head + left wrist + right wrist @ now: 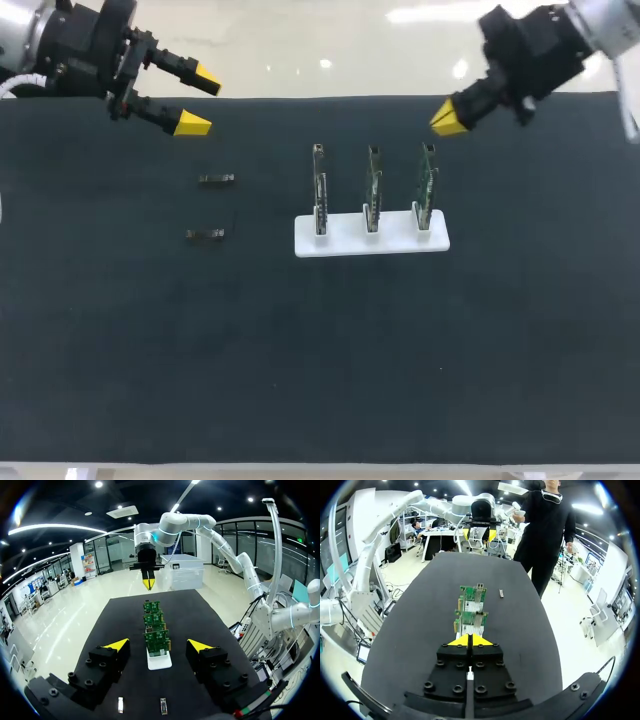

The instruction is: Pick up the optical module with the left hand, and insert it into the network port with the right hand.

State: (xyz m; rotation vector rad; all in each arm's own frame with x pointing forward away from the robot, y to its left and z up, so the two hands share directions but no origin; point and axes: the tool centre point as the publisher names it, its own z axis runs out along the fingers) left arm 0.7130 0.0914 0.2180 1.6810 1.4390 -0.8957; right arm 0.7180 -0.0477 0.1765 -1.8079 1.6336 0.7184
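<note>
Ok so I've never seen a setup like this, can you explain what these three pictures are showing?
It is a robot with two arms at a black table. One picture looks down from above; the other two come from cameras on each wrist, looking along the yellow-tipped jaws. The left arm has its jaws open; the right arm has its jaws shut, empty. On the table a white stand holds three circuit boards upright. Beside it, toward the left arm, lie two small optical modules. Nothing is held yet.
</note>
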